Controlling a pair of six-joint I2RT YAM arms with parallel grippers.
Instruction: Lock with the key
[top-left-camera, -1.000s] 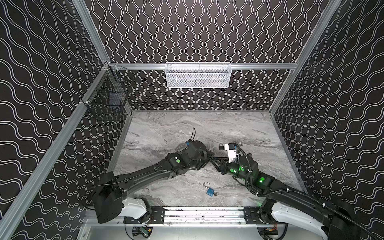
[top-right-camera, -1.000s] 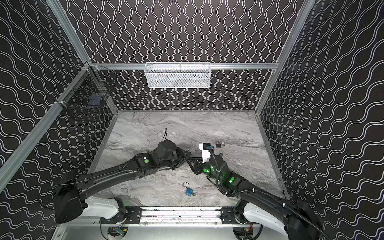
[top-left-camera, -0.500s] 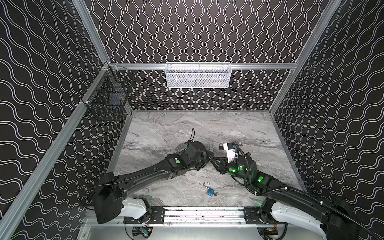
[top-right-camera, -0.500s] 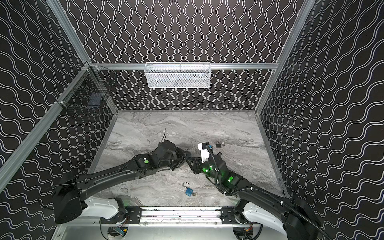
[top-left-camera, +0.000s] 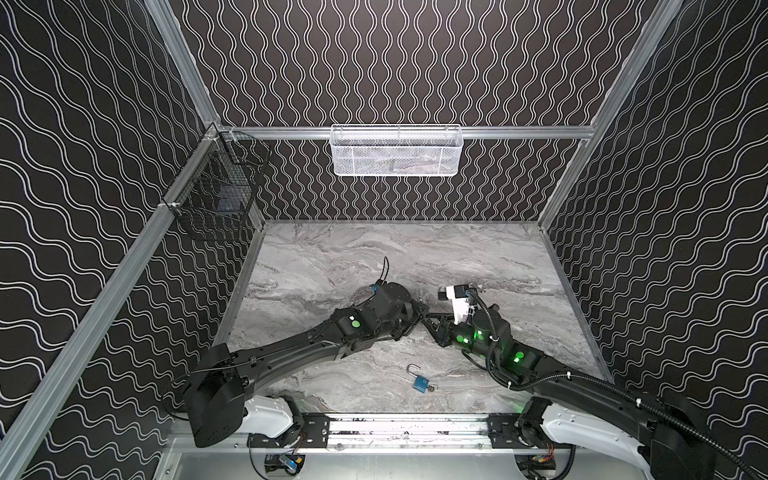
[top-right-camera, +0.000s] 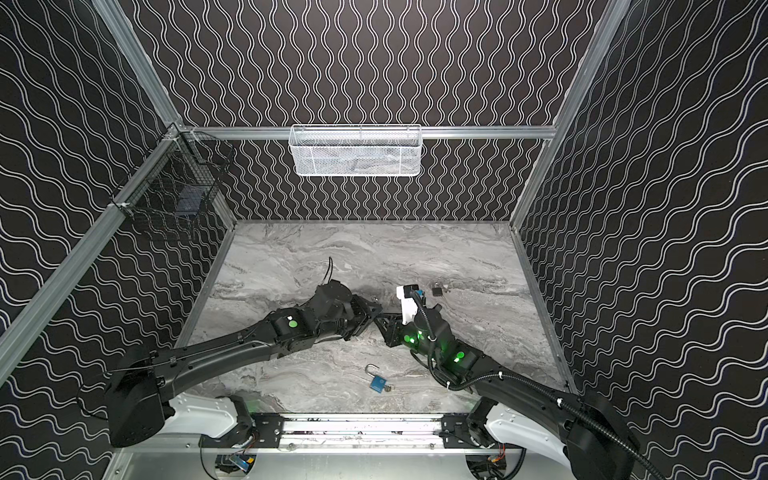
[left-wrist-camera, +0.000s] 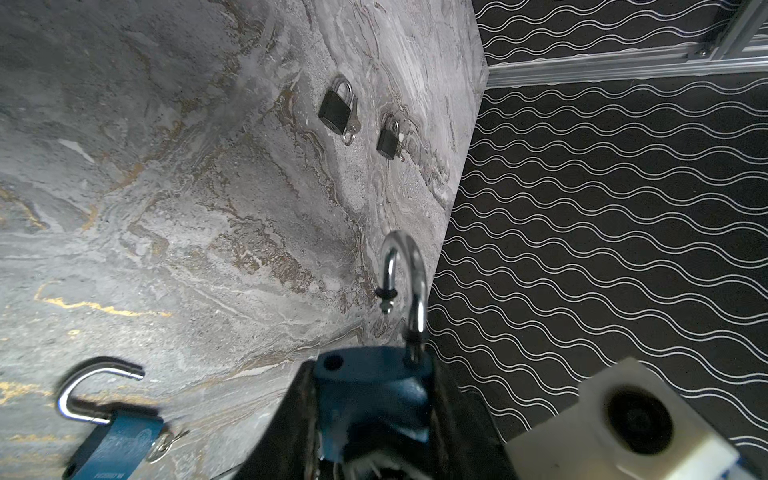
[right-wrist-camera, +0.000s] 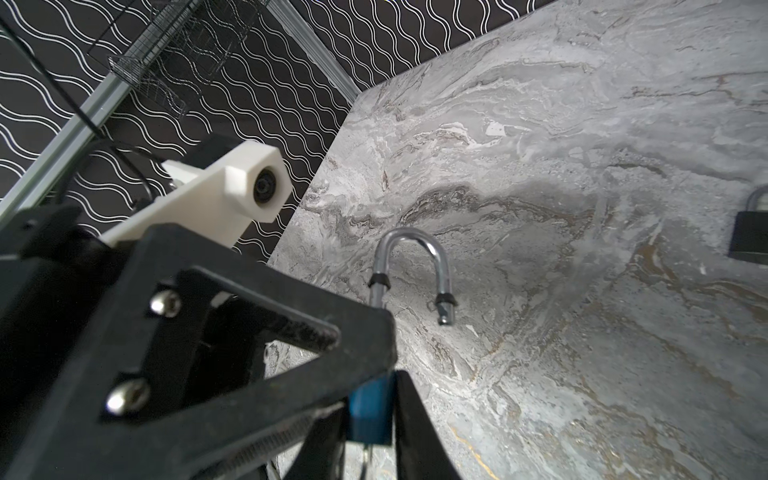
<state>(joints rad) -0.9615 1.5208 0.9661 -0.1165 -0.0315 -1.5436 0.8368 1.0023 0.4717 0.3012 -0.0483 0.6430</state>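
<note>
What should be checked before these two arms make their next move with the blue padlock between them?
1. Left gripper clamps the held blue padlock by its body: ok.
2. Shackle pushed home: not ok, it stands open.
3. Key seated in the held blue padlock: cannot tell, its underside is hidden.
4. Right gripper has hold of something: cannot tell.
5. Spare blue padlock lies apart from both grippers: ok.
</note>
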